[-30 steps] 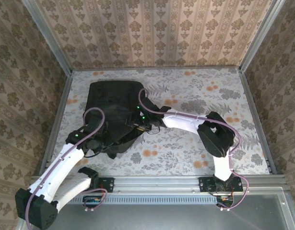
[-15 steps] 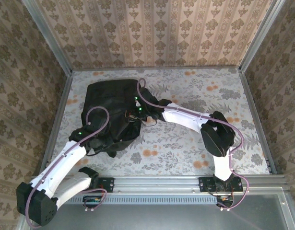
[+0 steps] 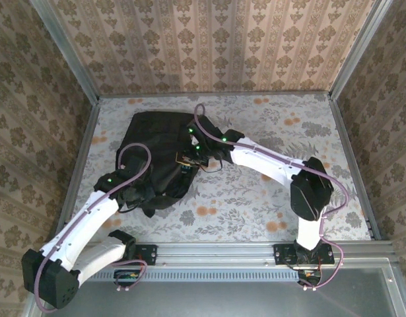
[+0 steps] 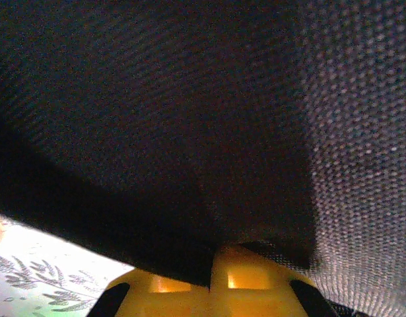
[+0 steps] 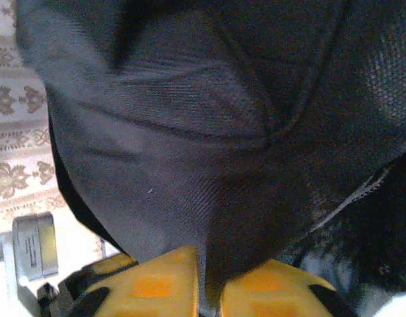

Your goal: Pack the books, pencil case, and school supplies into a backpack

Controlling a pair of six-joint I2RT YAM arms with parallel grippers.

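— What is it wearing?
— Left arm (image 3: 90, 218) and right arm (image 3: 262, 160) are both wearing white shells and black joints. Mauve cables (image 3: 133, 147) are looping, green lights (image 3: 109, 179) are glowing, and fingers (image 4: 249, 284) are showing yellow.

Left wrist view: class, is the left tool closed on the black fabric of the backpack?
Yes, the black fabric of the backpack runs down into the closed seam of the yellow left tool.

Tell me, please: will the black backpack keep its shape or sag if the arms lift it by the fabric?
It will probably sag: the backpack lies slumped and uneven, and its cloth creases where the right gripper pinches it. The coarse weave at the left gripper should hardly slip. Its weight cannot be judged.
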